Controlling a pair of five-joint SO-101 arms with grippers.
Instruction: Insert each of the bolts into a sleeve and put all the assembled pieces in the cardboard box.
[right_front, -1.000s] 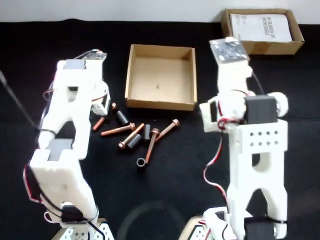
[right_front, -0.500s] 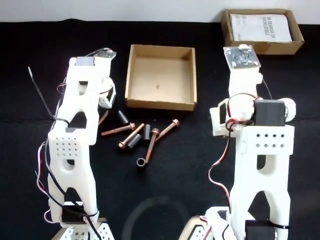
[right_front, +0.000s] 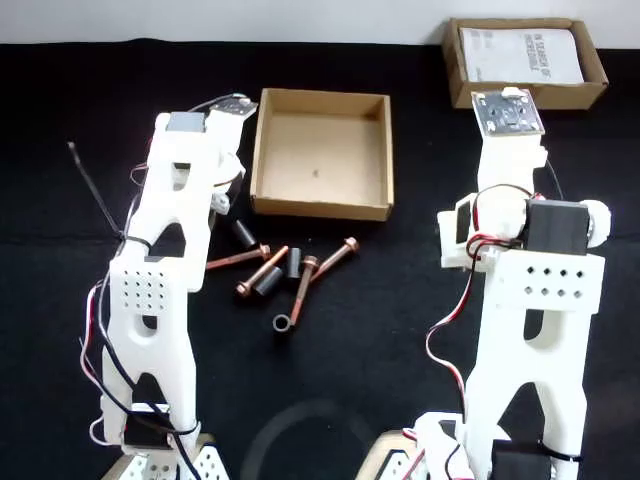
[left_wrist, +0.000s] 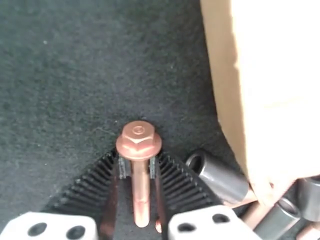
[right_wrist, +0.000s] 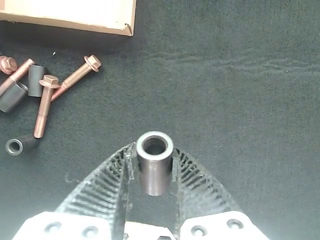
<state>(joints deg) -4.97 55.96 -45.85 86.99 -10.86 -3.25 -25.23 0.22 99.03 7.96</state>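
Note:
My left gripper (left_wrist: 139, 165) is shut on a copper bolt (left_wrist: 138, 142), its hex head poking out past the fingertips above the black mat, beside the cardboard box (left_wrist: 270, 75). My right gripper (right_wrist: 154, 159) is shut on a dark sleeve (right_wrist: 154, 167) with its open bore facing the camera, over bare mat. In the high view the open cardboard box (right_front: 265, 150) sits at the back centre with nothing in it. Loose copper bolts (right_front: 303, 290) and dark sleeves (right_front: 285, 322) lie in a cluster just in front of it, between the left arm (right_front: 165, 260) and the right arm (right_front: 525, 280).
A second cardboard box (right_front: 590, 55) with a printed sheet in it stands at the back right. A black cable tie (right_front: 95, 195) sticks out from the left arm. One sleeve (left_wrist: 215, 175) lies close to the box wall by my left gripper.
Both arms have swung to the right. The left arm's wrist now sits closer to the cardboard box, and the right arm's wrist has moved away from the pile.

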